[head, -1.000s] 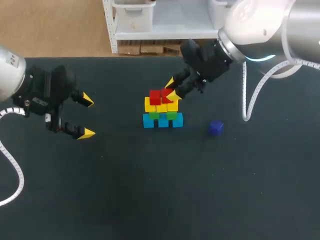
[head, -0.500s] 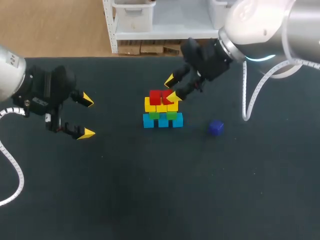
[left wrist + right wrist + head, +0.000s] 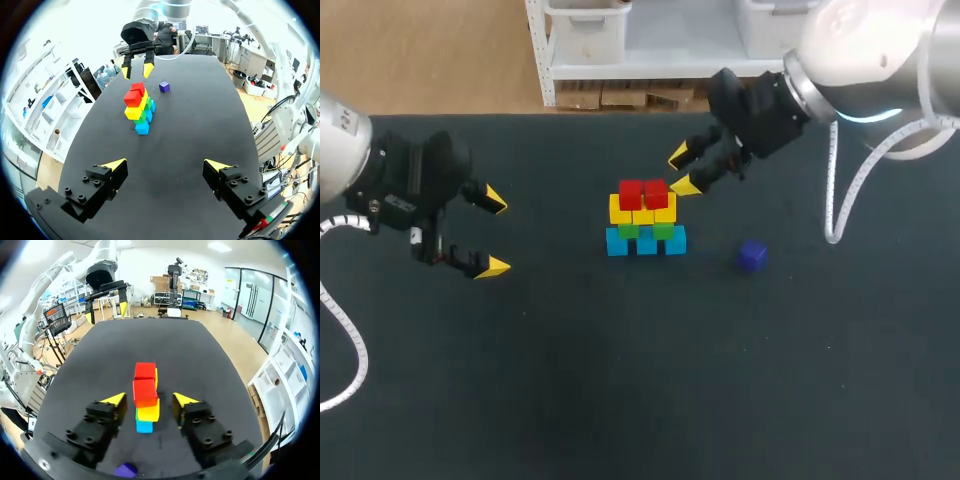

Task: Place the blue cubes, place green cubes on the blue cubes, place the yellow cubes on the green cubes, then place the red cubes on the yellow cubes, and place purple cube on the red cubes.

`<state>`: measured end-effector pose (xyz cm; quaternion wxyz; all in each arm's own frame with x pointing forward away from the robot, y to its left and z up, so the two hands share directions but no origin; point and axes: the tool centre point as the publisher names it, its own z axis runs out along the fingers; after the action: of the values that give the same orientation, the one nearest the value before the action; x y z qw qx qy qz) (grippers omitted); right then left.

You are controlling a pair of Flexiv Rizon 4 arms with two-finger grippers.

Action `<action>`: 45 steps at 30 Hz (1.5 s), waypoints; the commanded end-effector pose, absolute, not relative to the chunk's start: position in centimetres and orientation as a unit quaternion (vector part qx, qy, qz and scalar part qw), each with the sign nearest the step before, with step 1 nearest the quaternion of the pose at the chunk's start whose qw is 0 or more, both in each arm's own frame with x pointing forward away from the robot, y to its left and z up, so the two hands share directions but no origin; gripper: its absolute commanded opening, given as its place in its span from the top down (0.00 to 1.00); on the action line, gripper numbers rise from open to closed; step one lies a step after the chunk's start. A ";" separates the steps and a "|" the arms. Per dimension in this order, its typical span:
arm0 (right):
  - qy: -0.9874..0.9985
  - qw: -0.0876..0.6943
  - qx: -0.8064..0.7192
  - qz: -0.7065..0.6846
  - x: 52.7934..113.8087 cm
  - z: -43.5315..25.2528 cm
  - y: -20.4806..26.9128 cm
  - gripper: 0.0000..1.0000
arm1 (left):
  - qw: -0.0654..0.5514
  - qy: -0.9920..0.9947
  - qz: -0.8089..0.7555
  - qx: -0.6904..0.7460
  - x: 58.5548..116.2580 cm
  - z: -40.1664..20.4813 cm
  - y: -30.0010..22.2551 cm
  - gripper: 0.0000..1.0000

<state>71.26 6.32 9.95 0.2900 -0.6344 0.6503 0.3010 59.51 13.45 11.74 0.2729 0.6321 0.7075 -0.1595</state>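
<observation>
Right hand [image 3: 682, 171] hangs empty with its fingers about half open, just to the far right of the small stack of cubes, about level with the stack's top. Left hand [image 3: 494, 232] is wide open and empty, well apart at the left of the black surface [image 3: 620, 380].

The stack is a thin wall, one cube deep. A row of blue cubes [image 3: 646, 242] lies at the bottom, with green cubes [image 3: 663, 230] on them, yellow cubes [image 3: 642, 212] above those, and two red cubes [image 3: 643, 193] side by side on top. The small purple cube [image 3: 752, 255] still lies alone on the surface, to the right of the stack and a little nearer, clear of everything.

Only the purple cube seems left to place, and the risks gather around that.

- **Leaving the stack:** the right hand is close to the red cubes, so a low swing towards the purple cube could clip one and push it off the yellow row.
- **Setting the cube down:** the purple cube probably has to straddle the seam between the two reds. Off centre, it may tip or spread them apart.
- **Pressing or letting go:** the layers are loose and the wall is thin. A hard push down, or a drag on release, could topple it towards the near or far side.
</observation>
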 end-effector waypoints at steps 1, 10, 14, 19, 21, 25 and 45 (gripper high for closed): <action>0.650 0.295 -0.632 0.300 70.6 9.6 5.9 1.00 | 0.277 0.705 -0.161 0.632 59.4 11.6 13.7 0.00; 0.646 0.293 -0.635 0.306 70.5 9.0 6.1 1.00 | 0.277 0.705 -0.161 0.632 59.4 11.6 13.7 0.00; 0.645 0.292 -0.636 0.307 70.4 9.0 6.1 1.00 | 0.277 0.705 -0.161 0.632 59.4 11.6 13.7 0.00; 0.645 0.288 -0.637 0.309 70.3 8.7 6.2 1.00 | 0.277 0.705 -0.161 0.632 59.4 11.6 13.7 0.00; 0.644 0.287 -0.638 0.310 70.3 8.6 6.2 1.00 | 0.277 0.705 -0.161 0.632 59.4 11.6 13.7 0.00; 0.644 0.285 -0.638 0.312 70.3 8.5 6.4 1.00 | 0.277 0.705 -0.161 0.632 59.4 11.6 13.7 0.00; 0.641 0.279 -0.641 0.317 70.2 8.3 6.9 1.00 | 0.277 0.705 -0.161 0.632 59.4 11.6 13.7 0.00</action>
<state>70.09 6.79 8.42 0.2792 -0.6407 0.6418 0.3155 59.51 13.45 11.74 0.2729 0.6321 0.7075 -0.1595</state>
